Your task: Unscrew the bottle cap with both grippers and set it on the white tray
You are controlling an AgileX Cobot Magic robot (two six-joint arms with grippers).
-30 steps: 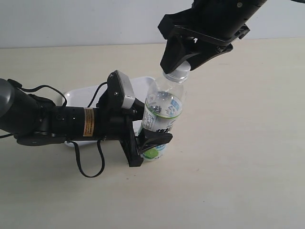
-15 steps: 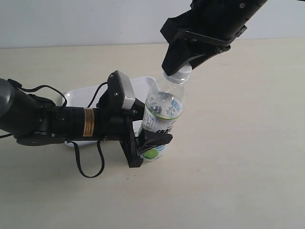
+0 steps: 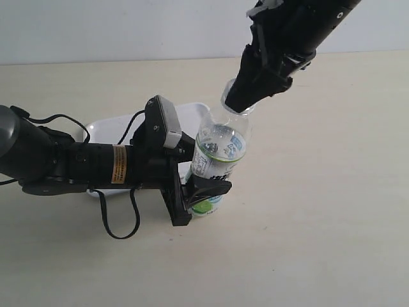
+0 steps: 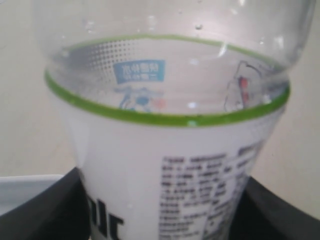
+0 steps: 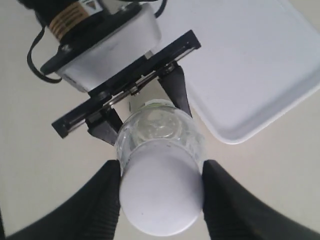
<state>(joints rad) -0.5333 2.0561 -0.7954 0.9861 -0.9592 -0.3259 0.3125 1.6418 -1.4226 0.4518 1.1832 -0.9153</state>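
My left gripper (image 3: 203, 192) is clamped around the lower, labelled part of the bottle (image 3: 217, 150). One finger lies across the front of the label and the other sits behind it. The jaws stand as wide as the bottle's body, and they hold it with its base down on the table (image 3: 319, 192). The bottle leans a little, its neck tipped away from my left arm.

My right gripper (image 3: 241, 99) comes down from above onto the neck. From the outside camera it hides only part of the cap. My right wrist camera shows the cap (image 5: 160, 197) between the two fingers, with a pad pressed against each ribbed side, so I take this as a closed grip on the cap at about the cap's own width.

The cap looks to be still seated on the neck. I see no gap under it, though from this angle I cannot tell how many turns are already out of the thread.

So both holds are made, one on the body and one on the cap, and I judge the unscrewing to be under way or about to start. What remains is to finish twisting the cap free, lift it clear, carry it over to the tray (image 3: 108, 128), which lies just behind my left gripper with nothing on the part I can see, and let go there.
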